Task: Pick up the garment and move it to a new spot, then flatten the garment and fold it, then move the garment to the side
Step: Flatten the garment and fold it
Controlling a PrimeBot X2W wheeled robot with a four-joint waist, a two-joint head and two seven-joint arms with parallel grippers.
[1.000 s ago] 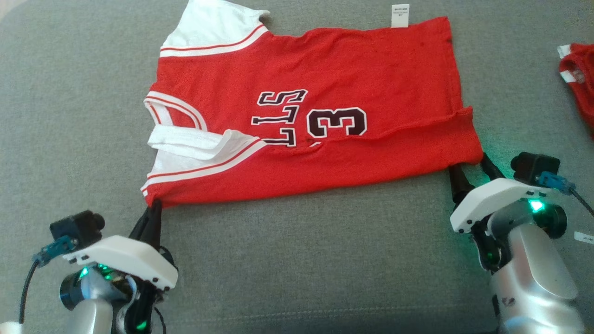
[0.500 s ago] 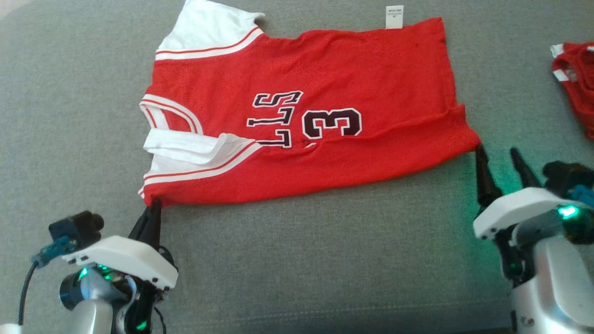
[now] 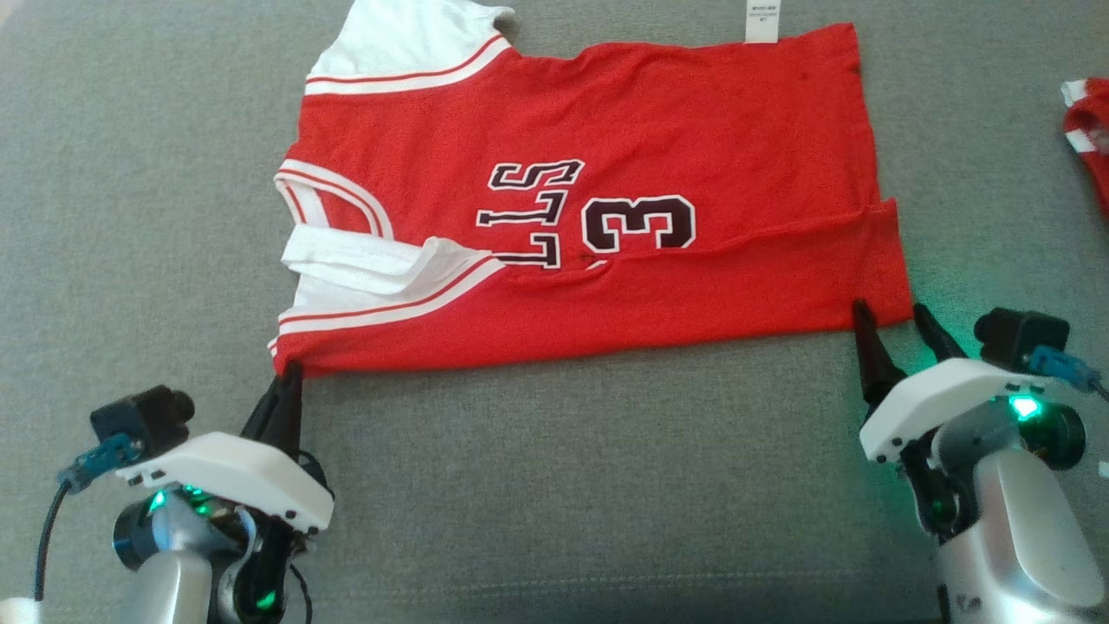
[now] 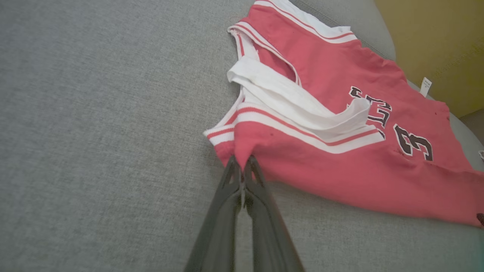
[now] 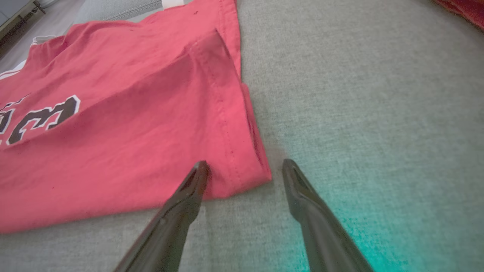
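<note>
A grey padded surface (image 3: 554,485) spreads under everything, on all sides of both pairs of jaws.

On it lies the red jersey (image 3: 658,121). It is laid out flat and sideways, and it starts at the fingertips of both grippers and reaches away from them. Its near long edge runs from one gripper to the other. The near part is folded over onto the body, so a fold line crosses the cloth just beyond the right jaws. A white band with red stripes lies just beyond the left jaws.

The left gripper (image 3: 290,377) has its jaws pressed together on the near shoulder corner of the jersey. In the left wrist view the left gripper (image 4: 242,168) pinches a small peak of red cloth between its tips.

The right gripper (image 3: 890,310) has its jaws wide apart and grips nothing. In the right wrist view the right gripper (image 5: 245,164) has the hem corner of the jersey lying between its fingers. One tip is at the edge of the cloth and the other is over bare grey surface. Whether the tips touch the cloth, I cannot tell.

Another red cloth (image 3: 1090,130) lies well apart, beyond and outside the right jaws.

The dark number 3 (image 3: 639,224) sits beyond the jaws, between the two grippers.

A small white label (image 3: 762,19) sticks out from the far edge of the jersey, far beyond the right jaws.
</note>
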